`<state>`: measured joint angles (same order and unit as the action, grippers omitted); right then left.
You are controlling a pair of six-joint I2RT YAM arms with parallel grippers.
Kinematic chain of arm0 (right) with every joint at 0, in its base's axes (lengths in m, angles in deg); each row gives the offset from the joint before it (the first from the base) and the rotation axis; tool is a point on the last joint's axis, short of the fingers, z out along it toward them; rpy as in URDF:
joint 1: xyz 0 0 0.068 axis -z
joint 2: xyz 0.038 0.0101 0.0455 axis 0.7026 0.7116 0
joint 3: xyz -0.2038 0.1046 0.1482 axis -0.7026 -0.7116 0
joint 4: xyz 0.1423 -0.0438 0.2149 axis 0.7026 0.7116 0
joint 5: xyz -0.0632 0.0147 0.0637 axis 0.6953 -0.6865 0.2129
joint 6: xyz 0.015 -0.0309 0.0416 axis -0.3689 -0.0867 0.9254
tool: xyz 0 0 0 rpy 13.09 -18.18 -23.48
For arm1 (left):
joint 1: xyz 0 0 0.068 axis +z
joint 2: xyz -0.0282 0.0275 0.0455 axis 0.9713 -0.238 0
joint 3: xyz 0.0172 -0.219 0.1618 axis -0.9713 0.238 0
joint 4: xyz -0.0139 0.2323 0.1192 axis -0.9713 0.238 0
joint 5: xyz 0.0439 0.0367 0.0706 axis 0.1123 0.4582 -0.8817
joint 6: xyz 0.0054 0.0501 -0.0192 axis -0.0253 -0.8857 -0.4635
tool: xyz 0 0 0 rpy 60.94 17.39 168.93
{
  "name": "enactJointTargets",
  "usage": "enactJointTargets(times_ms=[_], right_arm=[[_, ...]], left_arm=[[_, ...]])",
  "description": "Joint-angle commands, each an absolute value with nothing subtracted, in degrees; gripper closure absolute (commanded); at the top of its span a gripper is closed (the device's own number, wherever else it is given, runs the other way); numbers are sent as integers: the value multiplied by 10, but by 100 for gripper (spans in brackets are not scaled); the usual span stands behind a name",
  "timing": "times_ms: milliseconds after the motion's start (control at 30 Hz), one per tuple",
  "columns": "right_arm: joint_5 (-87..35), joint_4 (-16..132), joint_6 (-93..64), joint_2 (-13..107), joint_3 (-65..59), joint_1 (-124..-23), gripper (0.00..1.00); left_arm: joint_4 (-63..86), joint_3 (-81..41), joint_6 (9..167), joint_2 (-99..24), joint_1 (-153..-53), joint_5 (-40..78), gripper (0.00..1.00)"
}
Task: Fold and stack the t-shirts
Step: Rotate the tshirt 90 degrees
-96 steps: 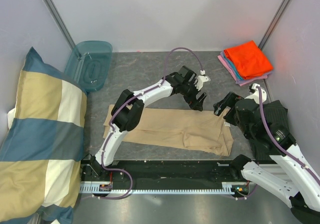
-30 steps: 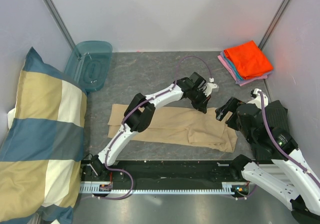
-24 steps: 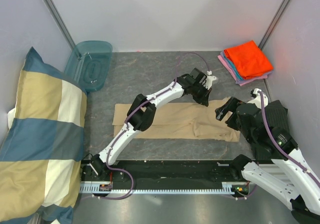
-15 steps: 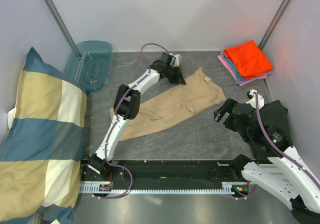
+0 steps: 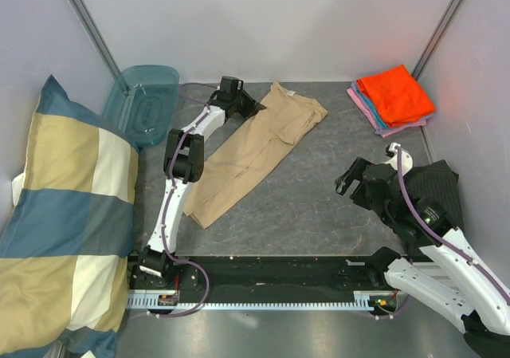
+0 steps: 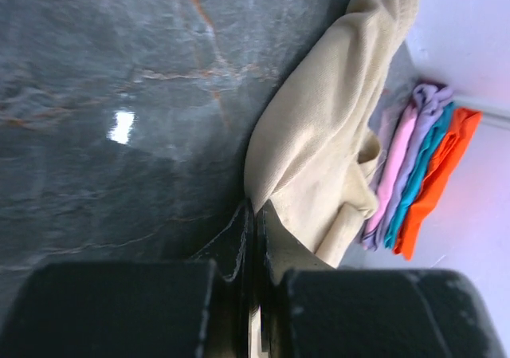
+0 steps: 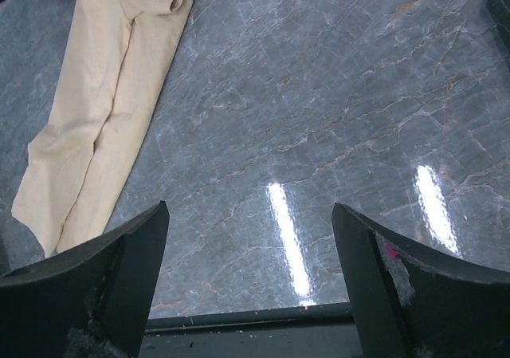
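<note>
A pair of tan trousers lies stretched out on the diagonal across the grey table, from the near left up to the back middle. My left gripper [image 5: 253, 108] reaches far back and is shut on the trousers' left edge; in the left wrist view the cloth [image 6: 319, 143] comes out from between the closed fingers [image 6: 256, 210]. A folded stack of t-shirts [image 5: 394, 95], orange on top over blue and pink, sits in the back right corner. My right gripper [image 5: 347, 179] hangs open over bare table, right of the tan trousers [image 7: 103, 119], holding nothing [image 7: 249, 214].
A big blue-and-cream checked pillow [image 5: 64, 214] fills the left side. A teal plastic tray [image 5: 143, 103] leans at the back left. Dark cloth [image 5: 442, 182] lies under my right arm. Walls close in at the back and both sides.
My left gripper has pulled the tan trousers from their crosswise lie near the front to the back left, swinging them onto a diagonal. The right gripper stayed open and shifted little.
</note>
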<state>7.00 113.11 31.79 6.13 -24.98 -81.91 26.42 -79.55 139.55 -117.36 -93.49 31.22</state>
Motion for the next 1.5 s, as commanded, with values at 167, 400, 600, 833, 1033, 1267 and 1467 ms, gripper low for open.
enactJointTargets(times_ms=[167,400,600,833,1033,1267,1467], right_arm=[[-35,894,346,93,-422,-820,9],[-98,753,351,261,-423,-831,10],[-88,707,356,323,-396,-859,10],[-96,608,362,445,-382,-915,9],[-117,518,373,573,-325,-960,9],[-131,470,413,688,-263,-1005,10],[-129,472,446,752,-216,-1025,12]], left_arm=[[226,-782,1446,-1172,-907,282,98],[224,-752,1449,-1165,-864,282,98],[194,-765,1489,-1187,-846,288,98],[185,-761,1482,-1194,-841,314,50],[185,-712,1473,-1165,-825,322,0],[158,-611,1447,-1104,-791,331,0],[150,-540,1418,-1067,-776,329,0]])
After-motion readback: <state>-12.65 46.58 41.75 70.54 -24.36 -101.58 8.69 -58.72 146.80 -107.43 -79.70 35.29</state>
